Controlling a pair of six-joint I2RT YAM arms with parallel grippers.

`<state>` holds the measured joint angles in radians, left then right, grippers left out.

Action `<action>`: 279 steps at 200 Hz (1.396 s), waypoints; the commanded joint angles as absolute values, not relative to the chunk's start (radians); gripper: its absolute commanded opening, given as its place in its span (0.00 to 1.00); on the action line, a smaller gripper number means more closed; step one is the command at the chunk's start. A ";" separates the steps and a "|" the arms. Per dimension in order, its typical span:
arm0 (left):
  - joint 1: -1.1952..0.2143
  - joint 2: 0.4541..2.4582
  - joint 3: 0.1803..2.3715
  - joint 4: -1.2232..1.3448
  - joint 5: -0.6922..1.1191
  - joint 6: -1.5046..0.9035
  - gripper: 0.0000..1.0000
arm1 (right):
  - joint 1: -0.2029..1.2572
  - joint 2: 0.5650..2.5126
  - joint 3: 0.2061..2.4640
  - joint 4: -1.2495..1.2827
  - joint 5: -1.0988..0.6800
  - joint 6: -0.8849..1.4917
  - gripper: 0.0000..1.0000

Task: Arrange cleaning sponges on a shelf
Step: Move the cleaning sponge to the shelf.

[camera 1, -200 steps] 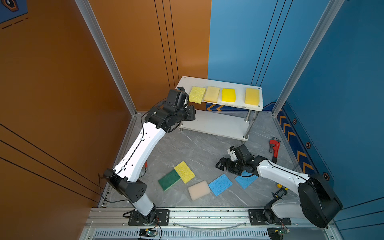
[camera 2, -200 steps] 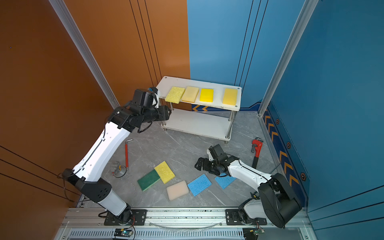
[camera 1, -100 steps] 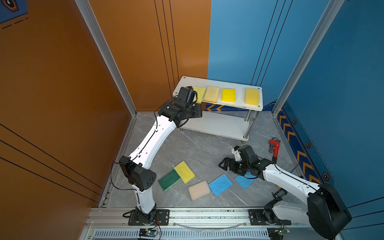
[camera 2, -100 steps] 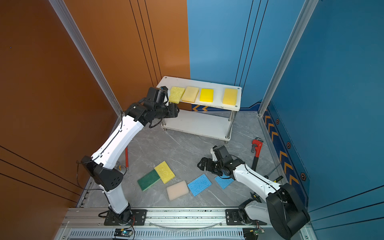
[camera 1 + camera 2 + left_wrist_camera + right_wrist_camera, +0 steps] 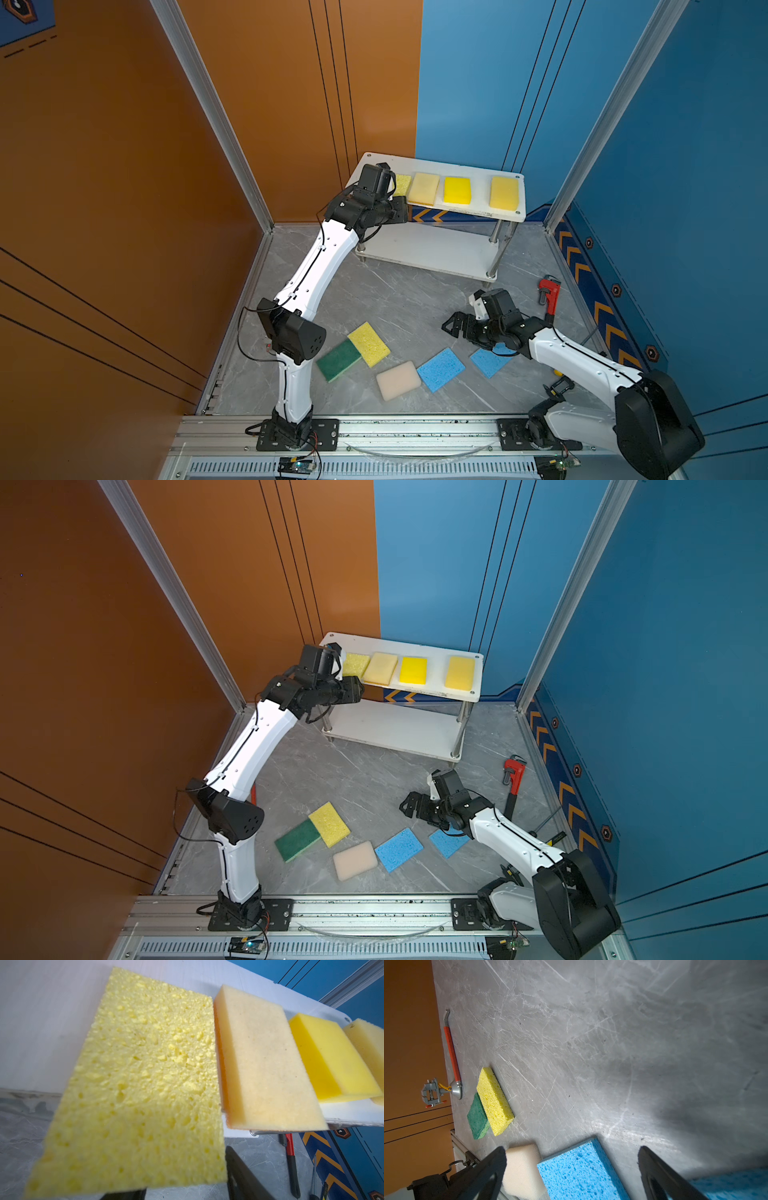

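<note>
The shelf (image 5: 480, 189) stands at the back. Its top board carries three thick yellow sponges (image 5: 457, 190) in a row. At the board's left end my left gripper (image 5: 397, 208) is part open at a thin porous pale-yellow sponge (image 5: 145, 1064). That sponge's near end is lifted off the front edge and hides one finger. The other finger (image 5: 243, 1172) shows beside it. On the floor lie a green sponge (image 5: 338, 359), a yellow one (image 5: 369, 344), a beige one (image 5: 398, 380) and two blue ones (image 5: 441, 370). My right gripper (image 5: 571, 1149) hangs open just above the blue ones.
The shelf's lower board (image 5: 428, 249) is bare. A red pipe wrench (image 5: 548, 295) lies by the right wall. A red-handled tool (image 5: 451, 1049) and a small vise (image 5: 431, 1093) sit along the orange wall. A metal rail (image 5: 415, 428) runs along the front.
My left arm's elbow has swung in toward the middle and its wrist has shifted right along the shelf's front. The pale-yellow sponge stays at the left end. The right gripper drifted slightly right, still open.
</note>
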<state>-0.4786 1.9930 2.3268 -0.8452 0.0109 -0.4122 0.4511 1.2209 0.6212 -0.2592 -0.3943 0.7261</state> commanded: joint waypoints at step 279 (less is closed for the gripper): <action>-0.420 1.855 2.147 -0.825 0.025 -0.359 0.27 | 0.469 1.284 0.622 -0.214 -0.430 0.751 1.00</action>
